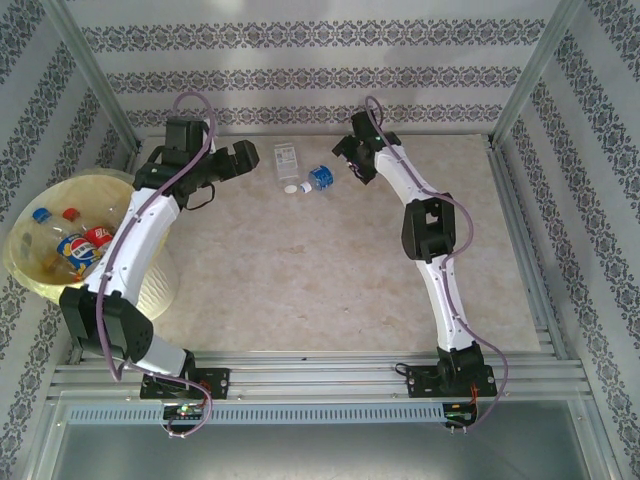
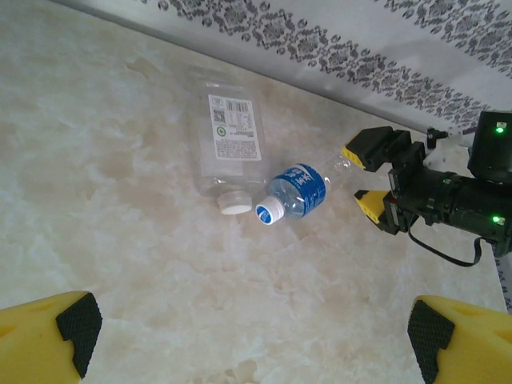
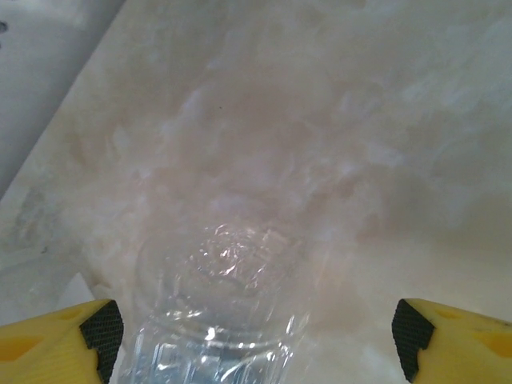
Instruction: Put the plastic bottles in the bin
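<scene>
Your right gripper [image 2: 364, 178] is spread wide, jaws either side of the blue bottle's [image 2: 298, 190] base, nothing clamped. It's probably coming in from that end because the cap end is crowded, though contact is hard to judge. The clear bottle [image 2: 228, 140] lies just beside it, caps nearly touching, near the back wall. Your left gripper [image 2: 254, 324] is wide open, empty, hanging back from the pair, leaving room. The bin [image 1: 22, 270] sits far left, holding several bottles.
</scene>
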Controlling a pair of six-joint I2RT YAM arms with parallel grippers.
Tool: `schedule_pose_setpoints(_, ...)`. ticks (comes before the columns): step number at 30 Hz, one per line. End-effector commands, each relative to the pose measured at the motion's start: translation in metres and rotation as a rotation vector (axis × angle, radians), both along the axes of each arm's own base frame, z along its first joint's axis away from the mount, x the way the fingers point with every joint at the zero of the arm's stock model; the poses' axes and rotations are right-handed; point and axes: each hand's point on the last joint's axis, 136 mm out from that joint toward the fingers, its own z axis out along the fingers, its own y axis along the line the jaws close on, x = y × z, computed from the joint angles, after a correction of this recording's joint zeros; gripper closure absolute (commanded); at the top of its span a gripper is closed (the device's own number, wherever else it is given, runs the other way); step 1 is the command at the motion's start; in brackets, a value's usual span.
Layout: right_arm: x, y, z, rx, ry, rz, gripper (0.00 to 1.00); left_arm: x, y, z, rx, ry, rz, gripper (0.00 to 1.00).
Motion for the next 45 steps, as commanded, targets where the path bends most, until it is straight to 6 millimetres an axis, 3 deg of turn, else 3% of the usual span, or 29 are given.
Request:
schedule_pose_setpoints(1, -0.004, 0.015, -0.006, 0.016, 0.023, -0.002, 0.13, 0.012, -0.015, 0.008, -0.039, -0.04, -0.035, 0.0)
schedule_pose_setpoints(8, -0.006, 0.036, -0.018, 0.057, 0.036, 0.04, 0.17, 0.039, -0.051, -0.024, -0.058, -0.021, -0.165, 0.0)
schedule_pose_setpoints(12, -0.014, 0.048, -0.013, 0.077, 0.043, 0.092, 0.23, 0.048, -0.073, -0.044, 0.024, -0.022, -0.258, 0.0)
schedule_pose_setpoints(18, -0.035, 0.041, 0.002, 0.042, -0.015, 0.115, 0.37, 0.045, -0.105, -0.078, 0.153, -0.034, -0.408, 0.0)
schedule_pose_setpoints(22, -0.06, 0.035, 0.004, 0.048, -0.01, 0.131, 0.38, 0.038, -0.126, -0.098, 0.198, -0.037, -0.487, 0.0)
schedule_pose_setpoints(30, -0.128, 0.038, -0.005, 0.136, 0.048, 0.15, 0.36, 0.017, -0.174, -0.153, 0.275, 0.048, -0.621, 0.0)
schedule_pose_setpoints(34, -0.149, 0.035, 0.002, 0.156, 0.03, 0.156, 0.28, 0.002, -0.182, -0.169, 0.283, 0.062, -0.666, 0.0)
schedule_pose_setpoints(40, -0.147, 0.019, 0.031, 0.24, -0.044, 0.103, 0.14, -0.012, -0.191, -0.186, 0.336, 0.064, -0.727, 0.0)
schedule_pose_setpoints(45, -0.142, -0.006, 0.052, 0.263, -0.09, 0.057, 0.03, -0.006, -0.191, -0.203, 0.469, 0.066, -0.754, 0.0)
